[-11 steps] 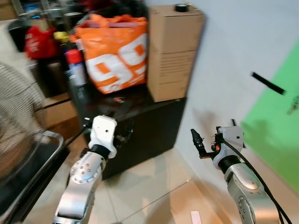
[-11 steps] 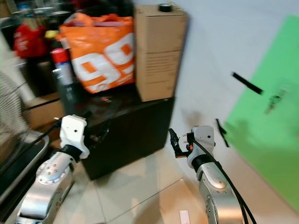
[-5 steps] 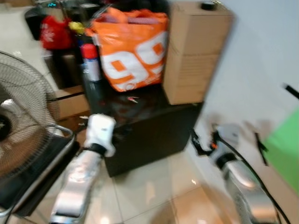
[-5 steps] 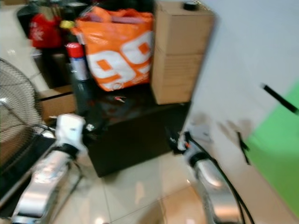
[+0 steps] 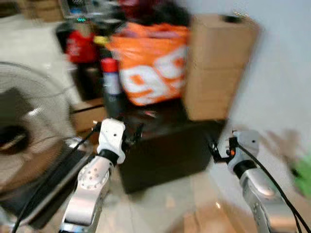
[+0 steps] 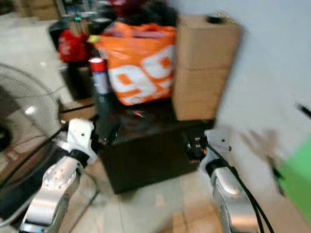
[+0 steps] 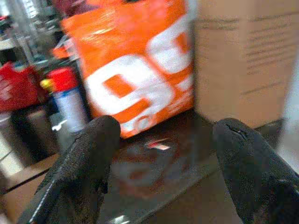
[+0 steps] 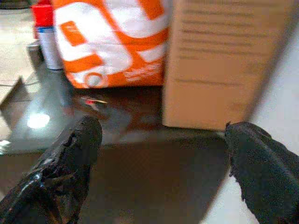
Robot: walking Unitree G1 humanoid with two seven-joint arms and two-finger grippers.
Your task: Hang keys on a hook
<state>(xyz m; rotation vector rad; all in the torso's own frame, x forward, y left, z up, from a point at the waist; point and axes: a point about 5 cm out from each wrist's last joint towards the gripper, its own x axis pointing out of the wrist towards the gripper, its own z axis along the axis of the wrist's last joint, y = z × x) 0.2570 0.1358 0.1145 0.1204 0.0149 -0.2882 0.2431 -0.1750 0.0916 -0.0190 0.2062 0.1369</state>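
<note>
The keys (image 7: pixel 158 144) are a small red and pale bunch lying on the glossy black cabinet top (image 5: pixel 160 121), in front of the orange bag (image 5: pixel 153 63); they also appear as keys (image 8: pixel 93 100) in the right wrist view. My left gripper (image 5: pixel 132 136) is open at the cabinet's left front corner, short of the keys. My right gripper (image 5: pixel 213 148) is open at the cabinet's right side, lower than its top. Neither holds anything. A green panel (image 6: pixel 296 179) sits at the far right edge, too blurred for me to make out a hook.
A tall cardboard box (image 5: pixel 218 63) stands on the cabinet beside the bag, against the white wall (image 5: pixel 286 73). A spray can (image 6: pixel 99 82) with a red cap stands at the cabinet's left. A floor fan (image 5: pixel 24 126) is at my left. Tiled floor (image 5: pixel 165 204) lies below.
The whole picture has slid right as the camera turned left: the cabinet sits nearer the middle and the green panel at the edge. Both arms have moved.
</note>
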